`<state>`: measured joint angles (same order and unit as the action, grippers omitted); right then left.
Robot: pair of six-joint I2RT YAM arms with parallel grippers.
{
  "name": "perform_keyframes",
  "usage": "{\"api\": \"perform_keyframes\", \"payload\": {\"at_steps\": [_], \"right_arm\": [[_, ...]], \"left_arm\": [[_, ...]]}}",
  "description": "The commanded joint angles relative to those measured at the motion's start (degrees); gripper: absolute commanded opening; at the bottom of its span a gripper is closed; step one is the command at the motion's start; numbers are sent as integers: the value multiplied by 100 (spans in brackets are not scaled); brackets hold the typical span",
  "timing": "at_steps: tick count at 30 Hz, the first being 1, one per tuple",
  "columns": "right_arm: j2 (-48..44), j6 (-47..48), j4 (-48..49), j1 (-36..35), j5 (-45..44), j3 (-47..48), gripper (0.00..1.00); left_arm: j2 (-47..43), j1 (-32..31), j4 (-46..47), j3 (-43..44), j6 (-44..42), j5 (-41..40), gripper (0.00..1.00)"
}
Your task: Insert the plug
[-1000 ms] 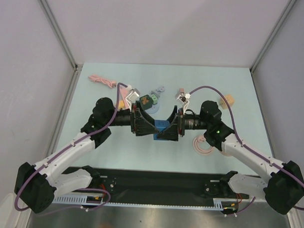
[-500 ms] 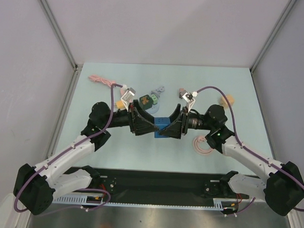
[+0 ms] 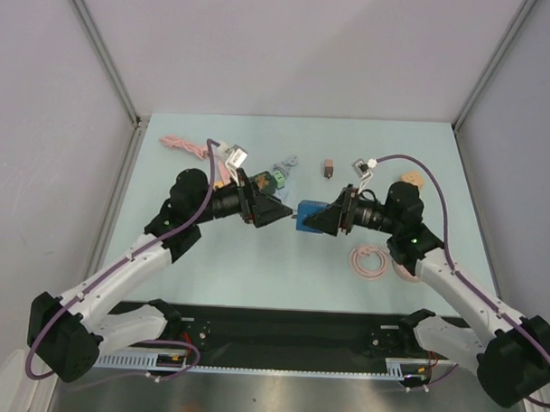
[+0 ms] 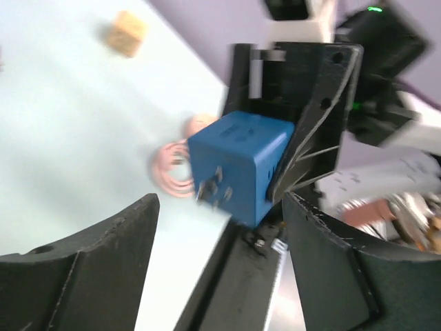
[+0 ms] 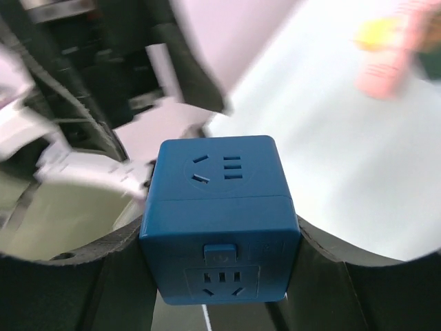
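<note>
Above mid-bench point(image 3: 255, 270), between the two arms, I am logging one blue cube socket adapter point(image 5: 220, 207), which is hanging clear of the surface. Holding it, the right end effector point(image 3: 320, 220) is pinching two opposite sides, leaving the socket faces and the prongs point(image 4: 210, 193) uncovered. Those prongs are pointing toward the left arm, presumably for mating. Facing it, the left end effector point(image 3: 277, 212) is hovering spread and empty, just short of the cube. Lying unused on the bench: green adapter point(image 3: 269, 180), pink cable coil point(image 3: 371, 261), tan block point(image 3: 410, 179).
</note>
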<state>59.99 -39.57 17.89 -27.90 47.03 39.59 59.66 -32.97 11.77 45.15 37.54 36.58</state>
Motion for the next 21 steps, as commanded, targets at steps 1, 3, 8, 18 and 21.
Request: {"api": "perform_keyframes", "payload": {"at_steps": [1,3,8,18,21], "right_arm": [[-565,599,-2545,486,-1123,479,0],[-681,740,-3463,767,-2124,742,0],[-830,1135,-5523,2322,-3373,1339,0],[-743,1470,-5570,3590,-3780,2729,0],[-734,1382,-5385,3599,-3762,2896,0]], "left_arm": [[194,45,-1847,652,-896,-1089,77],[527,-51,-2274,838,-1177,-1573,73],[1284,-806,-2268,777,-1232,-2092,69],[4042,-2362,-1819,2243,-1056,-3007,58],[4781,-2609,-1661,2823,-1038,-3034,59]]}}
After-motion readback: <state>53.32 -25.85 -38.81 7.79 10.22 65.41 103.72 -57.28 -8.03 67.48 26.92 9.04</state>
